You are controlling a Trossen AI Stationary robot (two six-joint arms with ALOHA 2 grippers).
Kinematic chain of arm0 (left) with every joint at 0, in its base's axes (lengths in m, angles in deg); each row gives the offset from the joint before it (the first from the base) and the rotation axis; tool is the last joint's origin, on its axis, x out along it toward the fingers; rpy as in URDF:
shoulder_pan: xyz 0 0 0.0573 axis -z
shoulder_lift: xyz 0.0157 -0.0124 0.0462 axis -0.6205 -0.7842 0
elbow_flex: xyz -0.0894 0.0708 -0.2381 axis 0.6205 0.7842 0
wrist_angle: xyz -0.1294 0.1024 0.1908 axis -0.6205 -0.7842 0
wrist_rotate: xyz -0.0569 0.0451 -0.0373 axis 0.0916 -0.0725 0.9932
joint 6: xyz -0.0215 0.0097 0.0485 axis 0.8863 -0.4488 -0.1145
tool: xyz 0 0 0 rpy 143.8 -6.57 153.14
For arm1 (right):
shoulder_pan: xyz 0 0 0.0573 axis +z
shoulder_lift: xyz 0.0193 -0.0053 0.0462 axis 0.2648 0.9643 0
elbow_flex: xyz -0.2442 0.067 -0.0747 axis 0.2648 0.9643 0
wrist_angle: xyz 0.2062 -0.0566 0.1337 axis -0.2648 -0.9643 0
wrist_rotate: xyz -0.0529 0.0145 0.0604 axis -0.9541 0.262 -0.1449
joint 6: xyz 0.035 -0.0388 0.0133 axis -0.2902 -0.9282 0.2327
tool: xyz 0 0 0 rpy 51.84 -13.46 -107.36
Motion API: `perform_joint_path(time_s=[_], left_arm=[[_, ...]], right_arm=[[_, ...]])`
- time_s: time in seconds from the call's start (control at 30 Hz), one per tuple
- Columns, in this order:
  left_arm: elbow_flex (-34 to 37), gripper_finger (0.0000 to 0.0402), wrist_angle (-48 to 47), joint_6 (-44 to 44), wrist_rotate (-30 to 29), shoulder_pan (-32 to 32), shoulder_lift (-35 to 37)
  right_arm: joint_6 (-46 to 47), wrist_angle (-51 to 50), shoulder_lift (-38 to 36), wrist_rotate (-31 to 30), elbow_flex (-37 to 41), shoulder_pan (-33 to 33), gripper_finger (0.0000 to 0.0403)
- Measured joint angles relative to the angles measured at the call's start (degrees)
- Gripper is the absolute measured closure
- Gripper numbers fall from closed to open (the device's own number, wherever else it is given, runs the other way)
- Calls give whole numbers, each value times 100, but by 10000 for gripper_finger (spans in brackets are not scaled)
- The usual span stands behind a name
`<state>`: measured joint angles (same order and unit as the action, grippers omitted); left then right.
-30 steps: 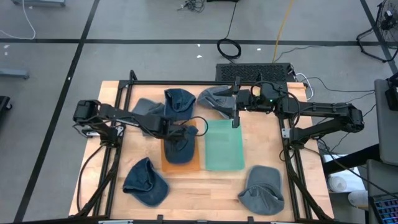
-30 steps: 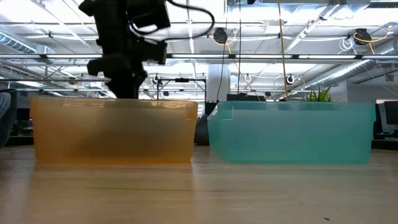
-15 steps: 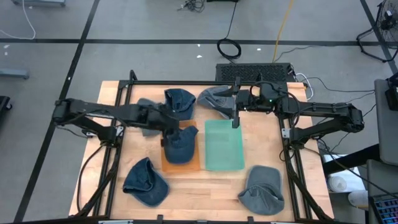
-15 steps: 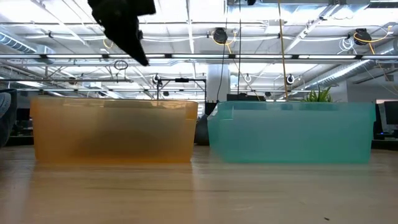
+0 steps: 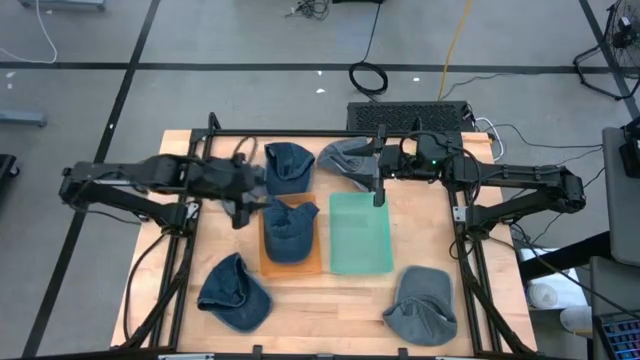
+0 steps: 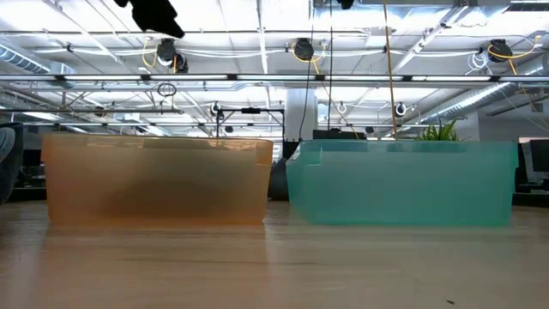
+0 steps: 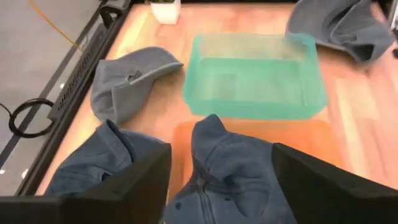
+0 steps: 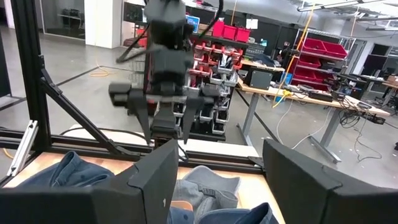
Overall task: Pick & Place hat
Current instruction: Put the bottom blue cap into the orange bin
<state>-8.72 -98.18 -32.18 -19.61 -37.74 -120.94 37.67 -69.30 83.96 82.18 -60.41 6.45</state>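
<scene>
The left gripper hangs with its fingers spread and nothing between them, and the dark blue hat lies just beside it, toward the table's middle, resting in the orange bin. In the left wrist view that hat shows ahead of and below the parted fingers, apart from both, with the green bin beyond it. The right gripper waits over the far edge of the green bin, its fingers apart and holding nothing, well off from the hat.
</scene>
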Motion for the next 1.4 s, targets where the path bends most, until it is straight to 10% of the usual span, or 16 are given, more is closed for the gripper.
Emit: perform_joint_path(time_s=[0.4,1.4], left_arm=[[0,44,-780,767,920,5,815],[2,89,-1618,960,1154,1026,-166]], right_arm=[[-2,-106,0,0,0,-1,181],[130,-113,0,0,0,-1,181]])
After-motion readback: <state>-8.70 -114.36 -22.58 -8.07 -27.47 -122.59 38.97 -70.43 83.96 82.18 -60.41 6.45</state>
